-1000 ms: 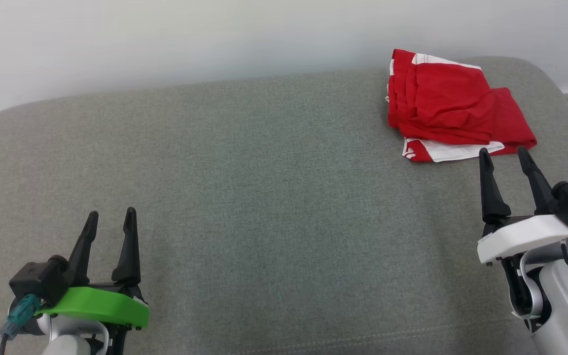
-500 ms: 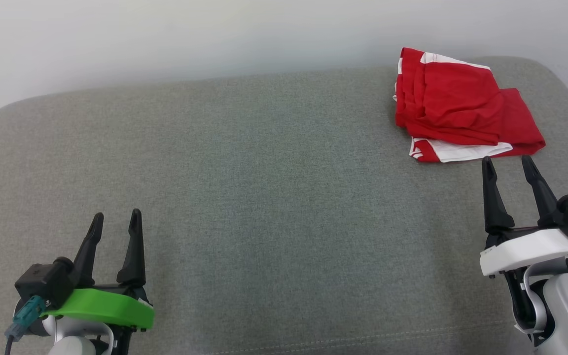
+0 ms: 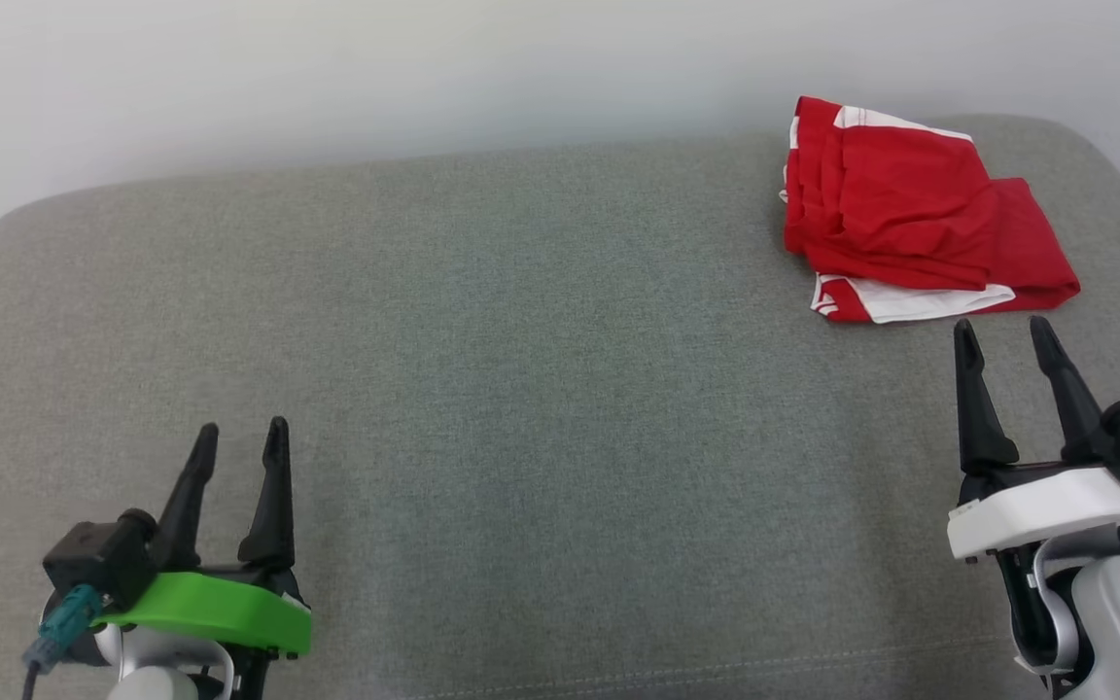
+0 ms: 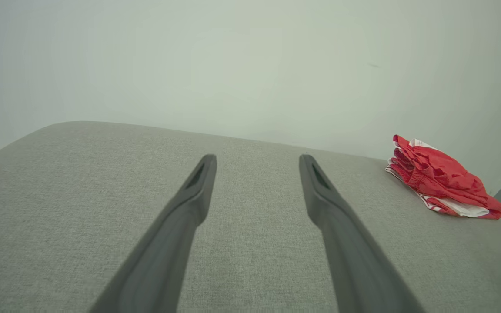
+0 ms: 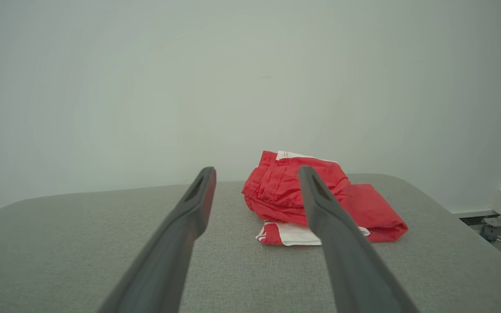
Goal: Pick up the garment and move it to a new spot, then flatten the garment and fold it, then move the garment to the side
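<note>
- i see the red and white garment lying in a folded bundle at the far right corner of the grey cushion, close to the pale wall.
- my right jaws stand spread wide with nothing between them, tips just short of the garment's near edge, not touching it.
- my left jaws are spread and empty too, at the near left, well apart from the garment.

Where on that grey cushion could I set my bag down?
The wide grey cushion is bare between the left tool and the red garment, front to back. Only the far right corner is crowded: the garment lies there, with the right tool just in front.
</note>
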`<state>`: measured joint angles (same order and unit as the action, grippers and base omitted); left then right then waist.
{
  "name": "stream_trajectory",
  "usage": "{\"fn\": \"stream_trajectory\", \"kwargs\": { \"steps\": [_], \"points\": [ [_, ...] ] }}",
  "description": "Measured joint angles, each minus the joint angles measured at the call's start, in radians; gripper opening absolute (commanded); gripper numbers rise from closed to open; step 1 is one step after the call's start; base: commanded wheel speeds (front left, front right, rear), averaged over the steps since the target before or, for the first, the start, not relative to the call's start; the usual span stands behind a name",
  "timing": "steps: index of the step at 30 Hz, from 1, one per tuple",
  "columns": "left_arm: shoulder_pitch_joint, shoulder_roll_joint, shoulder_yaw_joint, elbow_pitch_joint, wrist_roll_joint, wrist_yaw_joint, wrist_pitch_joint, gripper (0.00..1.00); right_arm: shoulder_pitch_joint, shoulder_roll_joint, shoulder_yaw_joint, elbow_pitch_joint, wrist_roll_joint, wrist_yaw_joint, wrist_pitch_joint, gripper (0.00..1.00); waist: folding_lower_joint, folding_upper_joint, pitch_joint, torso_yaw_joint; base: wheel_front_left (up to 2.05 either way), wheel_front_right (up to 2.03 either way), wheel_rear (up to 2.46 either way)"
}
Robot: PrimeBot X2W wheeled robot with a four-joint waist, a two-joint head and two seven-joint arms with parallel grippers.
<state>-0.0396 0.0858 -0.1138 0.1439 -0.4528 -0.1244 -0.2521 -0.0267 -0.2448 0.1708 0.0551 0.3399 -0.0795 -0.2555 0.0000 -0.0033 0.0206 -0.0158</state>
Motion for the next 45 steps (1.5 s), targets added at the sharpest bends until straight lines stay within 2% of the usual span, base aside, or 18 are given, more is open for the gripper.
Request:
{"fn": "stream_trajectory", "kwargs": {
  "steps": [5, 11, 18, 26, 32, 45],
  "points": [
    [0.029, -0.017, -0.014, 0.044, -0.015, 0.001, 0.005, 0.00, 0.036, 0.031, 0.009, 0.043, 0.010, 0.000, 0.002, 0.00, 0.0000, 0.0000, 0.000, 0.000, 0.00, 0.00, 0.00],
    [0.029, -0.017, -0.013, 0.042, -0.058, 0.001, 0.014, 0.00, 0.037, 0.037, 0.005, 0.044, 0.062, 0.009, 0.007, 0.00, 0.0000, 0.0000, -0.001, 0.001, 0.00, 0.00, 0.00],
    [0.029, -0.018, -0.002, 0.042, -0.170, 0.001, 0.036, 0.00, 0.037, 0.052, -0.010, 0.044, 0.175, 0.021, 0.029, 0.00, 0.0000, 0.0000, -0.003, 0.002, 0.00, 0.00, 0.00],
    [0.029, -0.022, 0.014, 0.043, -0.241, 0.002, 0.064, 0.00, 0.036, 0.060, -0.035, 0.049, 0.272, 0.030, 0.057, 0.00, 0.0000, 0.0000, -0.004, 0.003, 0.00, 0.00, 0.00],
    [0.029, -0.027, 0.026, 0.044, -0.342, 0.002, 0.088, 0.00, 0.036, 0.077, -0.058, 0.057, 0.370, 0.043, 0.084, 0.00, 0.0000, 0.0000, -0.005, 0.005, 0.00, 0.00, 0.00],
    [0.029, -0.027, 0.050, 0.052, -0.485, 0.003, 0.137, 0.00, 0.034, 0.088, -0.095, 0.078, 0.538, 0.062, 0.130, 0.00, 0.0000, 0.0000, -0.007, 0.007, 0.00, 0.00, 0.00]
  ]
}}
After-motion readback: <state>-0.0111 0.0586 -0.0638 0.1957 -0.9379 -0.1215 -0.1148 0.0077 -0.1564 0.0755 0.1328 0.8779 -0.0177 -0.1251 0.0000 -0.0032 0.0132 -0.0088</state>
